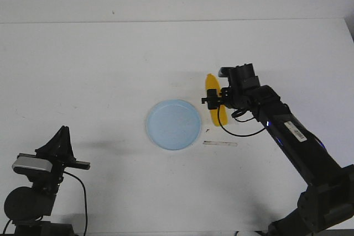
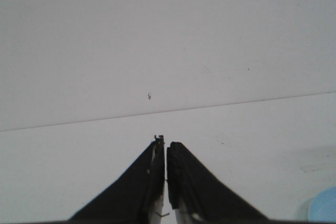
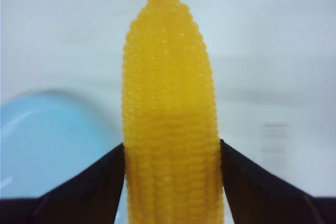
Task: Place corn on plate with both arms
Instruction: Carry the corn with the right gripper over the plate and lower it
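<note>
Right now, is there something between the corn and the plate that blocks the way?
Nothing visible does. The right gripper grips the corn just beside the plate; only bare table lies between them.

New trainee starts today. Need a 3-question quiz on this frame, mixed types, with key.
1. True or false: the corn already lies on the plate.
2. Which gripper holds the corn? A) left gripper B) right gripper
3. Fill in: the left gripper's fingers are ____.

Key: 1 false, it is beside the plate, on its right in the front view. 2 B. 3 shut, holding nothing.
</note>
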Action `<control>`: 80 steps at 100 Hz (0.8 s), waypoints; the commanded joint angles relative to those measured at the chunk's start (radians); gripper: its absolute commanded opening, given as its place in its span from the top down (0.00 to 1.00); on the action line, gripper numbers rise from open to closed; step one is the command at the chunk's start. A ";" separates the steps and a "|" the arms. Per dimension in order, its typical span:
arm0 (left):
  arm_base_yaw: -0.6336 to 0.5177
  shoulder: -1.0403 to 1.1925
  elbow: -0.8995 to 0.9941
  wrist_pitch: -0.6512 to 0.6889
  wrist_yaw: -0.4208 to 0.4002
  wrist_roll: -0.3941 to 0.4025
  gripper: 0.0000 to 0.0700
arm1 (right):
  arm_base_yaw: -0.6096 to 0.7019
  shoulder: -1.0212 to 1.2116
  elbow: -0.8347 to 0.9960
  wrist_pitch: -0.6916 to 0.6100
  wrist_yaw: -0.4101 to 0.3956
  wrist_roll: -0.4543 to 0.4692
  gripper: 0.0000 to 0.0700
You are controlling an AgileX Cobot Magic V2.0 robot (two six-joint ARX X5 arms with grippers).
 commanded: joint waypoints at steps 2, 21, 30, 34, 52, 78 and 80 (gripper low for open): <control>0.000 0.000 0.011 0.011 -0.003 0.005 1.00 | 0.043 0.019 0.016 0.057 -0.092 -0.004 0.52; 0.000 0.000 0.011 0.012 -0.003 0.005 1.00 | 0.153 0.027 0.014 0.119 -0.189 0.009 0.52; 0.000 0.000 0.011 0.012 -0.003 0.005 1.00 | 0.192 0.045 0.014 0.119 -0.188 0.010 0.52; 0.000 0.000 0.011 0.012 -0.003 0.005 1.00 | 0.204 0.055 0.014 0.117 -0.187 0.014 0.52; 0.000 0.000 0.011 0.012 -0.003 0.005 1.00 | 0.215 0.121 0.014 0.137 -0.187 0.064 0.52; 0.000 0.000 0.011 0.011 -0.003 0.005 1.00 | 0.214 0.219 0.014 0.169 -0.184 0.148 0.52; 0.000 0.000 0.011 0.012 -0.003 0.005 1.00 | 0.214 0.223 0.014 0.172 -0.184 0.155 0.52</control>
